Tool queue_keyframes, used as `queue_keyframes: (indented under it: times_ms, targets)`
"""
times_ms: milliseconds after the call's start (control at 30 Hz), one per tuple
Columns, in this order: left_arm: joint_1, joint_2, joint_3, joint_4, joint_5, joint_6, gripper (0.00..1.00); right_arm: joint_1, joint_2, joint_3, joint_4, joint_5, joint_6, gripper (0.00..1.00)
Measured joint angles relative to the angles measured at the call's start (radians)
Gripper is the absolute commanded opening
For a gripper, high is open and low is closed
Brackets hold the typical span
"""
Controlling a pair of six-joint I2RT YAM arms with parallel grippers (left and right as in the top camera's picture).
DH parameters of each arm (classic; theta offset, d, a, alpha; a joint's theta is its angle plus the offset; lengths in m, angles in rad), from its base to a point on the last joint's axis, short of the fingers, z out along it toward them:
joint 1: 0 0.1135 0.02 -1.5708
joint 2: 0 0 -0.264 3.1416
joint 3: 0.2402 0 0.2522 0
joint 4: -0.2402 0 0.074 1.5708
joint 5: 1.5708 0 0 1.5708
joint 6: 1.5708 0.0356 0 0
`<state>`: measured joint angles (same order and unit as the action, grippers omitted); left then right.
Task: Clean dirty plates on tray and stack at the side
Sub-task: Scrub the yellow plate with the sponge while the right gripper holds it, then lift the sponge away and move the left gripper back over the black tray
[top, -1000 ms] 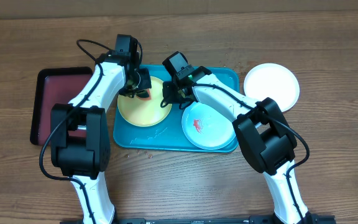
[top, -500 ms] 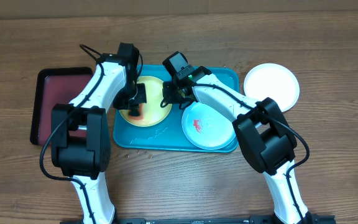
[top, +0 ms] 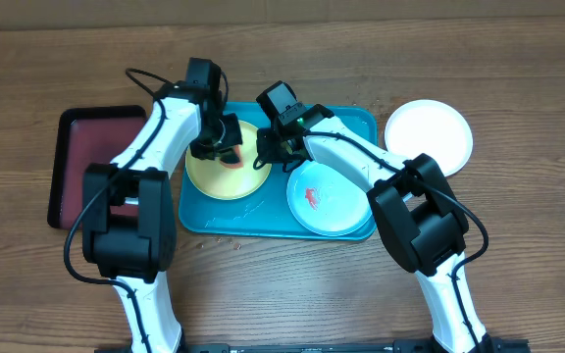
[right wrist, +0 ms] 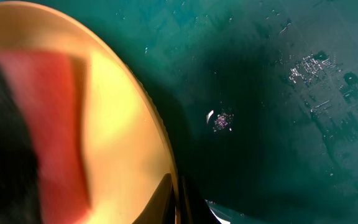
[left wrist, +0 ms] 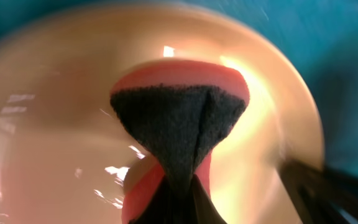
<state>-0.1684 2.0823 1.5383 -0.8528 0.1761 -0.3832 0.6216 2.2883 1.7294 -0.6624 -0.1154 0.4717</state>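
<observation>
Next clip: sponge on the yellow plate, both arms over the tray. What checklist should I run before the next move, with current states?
1. Is the left gripper shut on the sponge: ok.
2. Is the sponge touching the yellow plate: ok.
3. Is the right gripper clamped on the yellow plate's rim: ok.
4. Is the yellow plate free of smears: cannot tell, its middle is covered.
5. Is the mint plate clean: not ok, a red smear shows.
6. Is the white plate off the tray: ok.
</observation>
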Motion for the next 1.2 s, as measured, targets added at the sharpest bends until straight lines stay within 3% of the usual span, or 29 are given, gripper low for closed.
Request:
queue_keyframes:
  times_ms: [233,433,600,700,967,1200]
  targets:
    - [-0.039,0.003,0.000,-0.138,0.008,0.021,0.04,0.000,0.000,0.000,-0.001,0.000,-0.001,0.04]
    - [-0.040,0.003,0.000,-0.215,-0.195,0.025,0.04,0.000,0.000,0.000,-0.001,0.000,0.000,0.04]
    - [-0.039,0.004,0.000,-0.132,-0.401,0.027,0.04,0.000,0.000,0.000,-0.001,0.000,0.000,0.04]
    - [-0.039,0.005,0.001,-0.038,-0.446,0.027,0.04,0.000,0.000,0.000,0.000,0.000,0.000,0.04]
    - [-0.039,0.006,0.002,0.077,-0.225,0.027,0.04,0.000,0.000,0.000,0.000,0.000,0.000,0.04]
    - [-0.039,0.007,0.002,-0.022,-0.008,0.028,0.04,0.000,0.000,0.000,-0.001,0.000,-0.001,0.04]
